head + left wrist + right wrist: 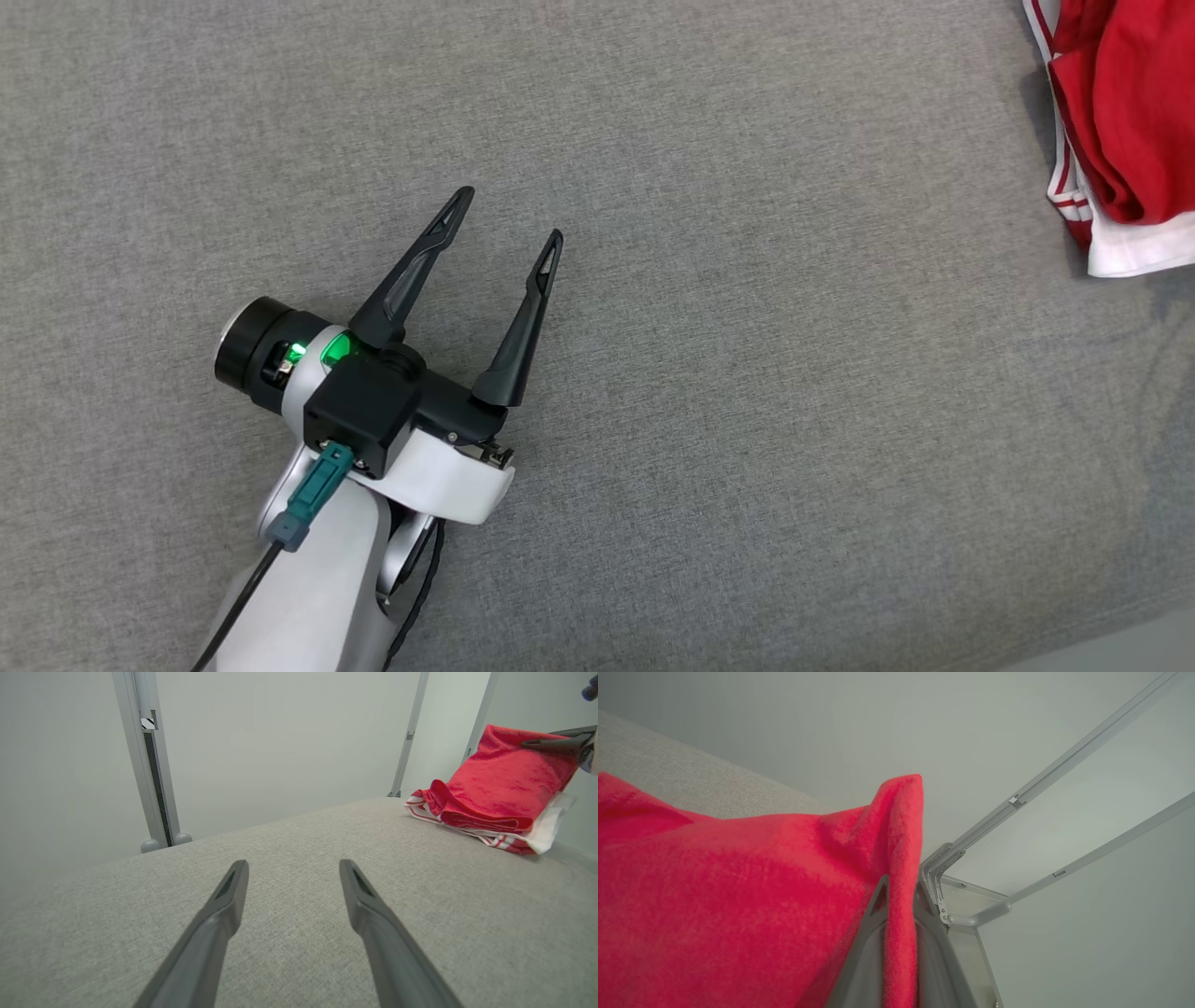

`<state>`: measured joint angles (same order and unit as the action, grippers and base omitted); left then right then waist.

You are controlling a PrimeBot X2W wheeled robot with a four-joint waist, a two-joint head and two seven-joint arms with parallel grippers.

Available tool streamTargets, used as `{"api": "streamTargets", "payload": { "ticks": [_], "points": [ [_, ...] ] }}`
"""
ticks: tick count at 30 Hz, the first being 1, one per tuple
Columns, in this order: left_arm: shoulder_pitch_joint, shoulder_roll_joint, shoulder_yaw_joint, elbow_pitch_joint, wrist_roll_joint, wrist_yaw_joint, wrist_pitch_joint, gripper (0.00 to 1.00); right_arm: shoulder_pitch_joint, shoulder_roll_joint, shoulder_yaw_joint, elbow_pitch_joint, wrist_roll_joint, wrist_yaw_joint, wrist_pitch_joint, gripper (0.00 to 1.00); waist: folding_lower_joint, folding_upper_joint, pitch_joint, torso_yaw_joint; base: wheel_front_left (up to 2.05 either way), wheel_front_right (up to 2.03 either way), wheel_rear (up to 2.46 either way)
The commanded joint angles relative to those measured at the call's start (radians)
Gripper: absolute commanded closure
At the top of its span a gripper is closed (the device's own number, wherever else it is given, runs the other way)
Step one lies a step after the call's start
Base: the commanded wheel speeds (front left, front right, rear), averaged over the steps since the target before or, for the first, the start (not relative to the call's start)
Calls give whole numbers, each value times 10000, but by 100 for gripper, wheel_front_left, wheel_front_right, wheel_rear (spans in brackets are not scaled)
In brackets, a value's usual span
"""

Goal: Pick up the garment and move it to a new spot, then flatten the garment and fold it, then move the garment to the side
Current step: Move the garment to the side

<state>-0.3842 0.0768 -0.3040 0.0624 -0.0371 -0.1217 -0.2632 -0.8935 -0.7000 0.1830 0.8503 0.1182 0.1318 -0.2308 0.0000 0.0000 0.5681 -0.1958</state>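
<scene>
The garment (1120, 121) is red with white, red-striped trim. It lies bunched at the far right of the grey fabric surface (747, 420), and the edge of the head view cuts it off.

Nearest the robot, the left gripper (511, 213) hovers low over bare cloth at the lower left of the head view. Its two dark fingers are spread wide and hold nothing, and it sits well apart from the garment. A green light glows on its wrist, and a teal plug with a black cable (313, 495) sits just behind it.

Farther off, the right gripper (901, 882) has its jaws nearly closed on a fold of the red fabric, which stands up between the two fingers in its own wrist view. In the left wrist view this pinched part rises into a peak above the pile, while the striped trim below rests on the surface.

Beyond the surface's far edge stand pale metal frame posts (149, 765), with a plain light wall (280, 732) behind them.
</scene>
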Motion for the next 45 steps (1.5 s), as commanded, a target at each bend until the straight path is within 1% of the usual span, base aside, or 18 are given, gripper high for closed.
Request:
{"api": "streamTargets", "payload": {
  "ticks": [1,2,3,7,12,17,18,21,24,29,33,36,39,42,45],
  "points": [
    [-126,35,43,-29,-60,-2,-12,0,-85,84,-33,136,-77,-19,-97,87,0,0,22,63,0,0,0],
    [-120,34,45,-22,-65,-5,-12,0,-112,98,-64,254,-141,-20,-130,60,0,0,35,97,0,0,0],
    [-115,40,50,-7,-63,-9,-12,0,-156,145,-139,345,-152,-20,-179,0,0,0,42,123,0,0,0],
    [-80,13,107,62,-84,-14,-12,0,-217,343,-250,851,-294,-20,-199,0,0,0,-47,248,0,0,0],
    [15,-59,159,150,-188,-6,-12,0,-385,640,-257,878,-464,-20,-287,0,0,0,-465,387,0,0,0],
    [238,-136,274,213,-501,69,-12,0,-144,976,-49,393,-349,-20,-342,0,0,0,-1315,791,0,0,0],
    [238,-136,274,213,-501,69,-12,0,-144,976,-49,393,-349,-20,-342,0,0,0,-1315,791,0,0,0],
    [460,-194,412,199,-714,151,-12,0,96,1176,-387,-287,-249,-20,-348,0,0,0,-1897,1098,0,0,0],
    [714,-220,570,214,-924,227,-11,0,719,1820,-651,-1107,-110,-18,-337,0,0,0,-2462,1434,0,0,0],
    [1093,-244,858,190,-1144,355,-12,0,1829,2675,-749,-2499,203,-20,-338,0,0,0,-3257,1934,0,0,0],
    [1444,-245,1060,117,-1397,474,-11,0,2737,3263,-705,-3355,388,-20,-334,0,0,0,-3716,2256,0,0,0],
    [1731,-245,1154,132,-1602,534,-12,0,3380,3722,-738,-3892,513,-18,-335,0,0,0,-3993,2429,0,0,0],
    [2078,-246,1228,184,-2092,627,-11,0,3991,4237,-976,-4343,587,-18,-335,0,0,0,-4192,2517,0,0,0],
    [2360,-244,1115,336,-2379,674,-12,0,4730,4822,-1190,-4605,537,-18,-335,0,0,0,-4400,2656,0,0,0],
    [2627,-238,1062,480,-2518,748,-12,0,5367,5427,-1326,-4786,734,-18,-335,0,0,0,-4614,2755,0,0,0]
  ]
}}
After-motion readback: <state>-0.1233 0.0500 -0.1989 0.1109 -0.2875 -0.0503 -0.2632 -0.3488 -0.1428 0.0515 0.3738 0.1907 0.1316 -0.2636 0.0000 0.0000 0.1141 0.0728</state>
